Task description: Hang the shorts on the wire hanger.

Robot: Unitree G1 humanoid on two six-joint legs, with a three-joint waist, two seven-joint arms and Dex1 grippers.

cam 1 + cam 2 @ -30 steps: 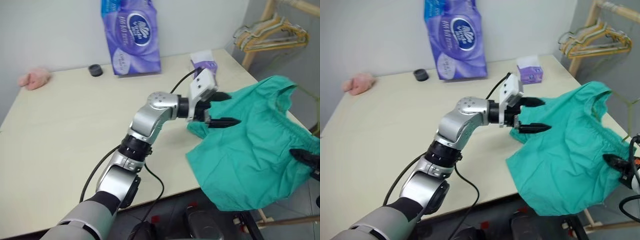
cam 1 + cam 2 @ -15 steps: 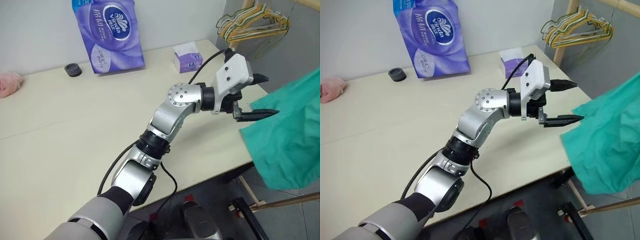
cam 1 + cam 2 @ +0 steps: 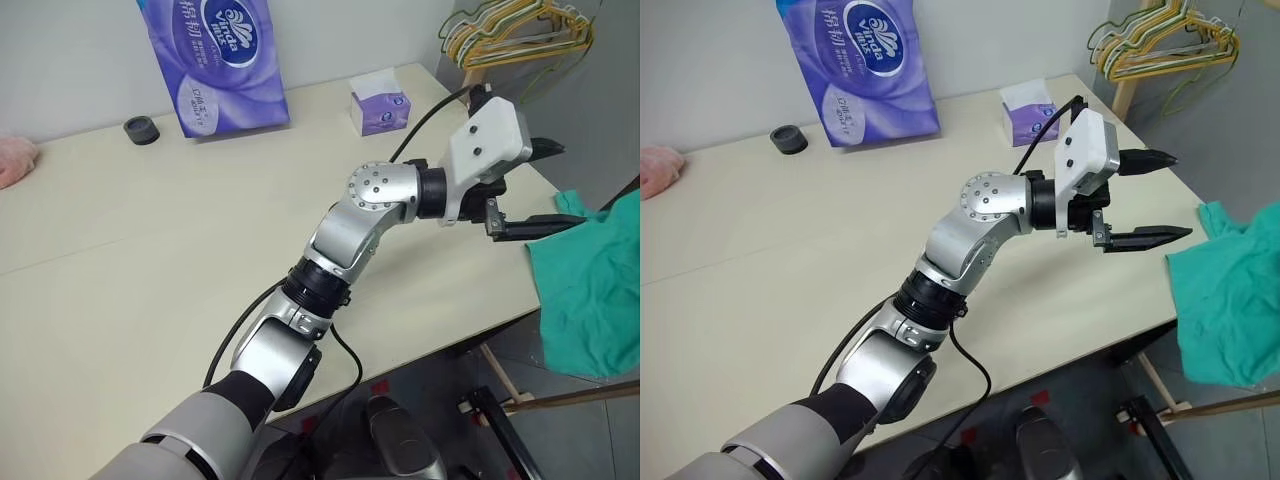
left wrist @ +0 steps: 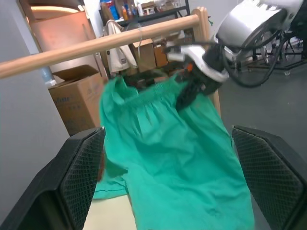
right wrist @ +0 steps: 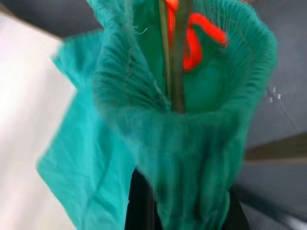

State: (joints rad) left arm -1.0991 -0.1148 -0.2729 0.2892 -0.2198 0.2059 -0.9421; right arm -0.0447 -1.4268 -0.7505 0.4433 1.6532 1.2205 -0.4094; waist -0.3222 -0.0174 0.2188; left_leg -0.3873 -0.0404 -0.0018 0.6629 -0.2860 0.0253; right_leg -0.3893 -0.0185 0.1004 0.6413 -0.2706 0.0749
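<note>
The teal-green shorts (image 3: 590,290) hang in the air at the table's right edge, partly still over the tabletop. In the left wrist view my right gripper (image 4: 186,97) is shut on their gathered waistband (image 4: 158,96), and the legs droop below it. The right wrist view looks into the waistband opening (image 5: 192,115). A thin olive wire (image 5: 164,52), seemingly the wire hanger, runs straight through that opening. My left gripper (image 3: 560,187) is open over the table's right edge. It points at the shorts, a short gap away, with nothing between its fingers.
On the cream table (image 3: 150,250) stand a purple tissue pack (image 3: 215,60), a small tissue box (image 3: 378,100), a black cap (image 3: 141,130) and a pink cloth lump (image 3: 12,160). Several hangers (image 3: 510,30) hang on a wooden rack at the far right. A wooden rail (image 4: 96,45) crosses above the shorts.
The shorts have been carried to the right by the right gripper, with part of them still over the table's right edge. The left gripper rose slightly and stayed open. The camera swung right.
</note>
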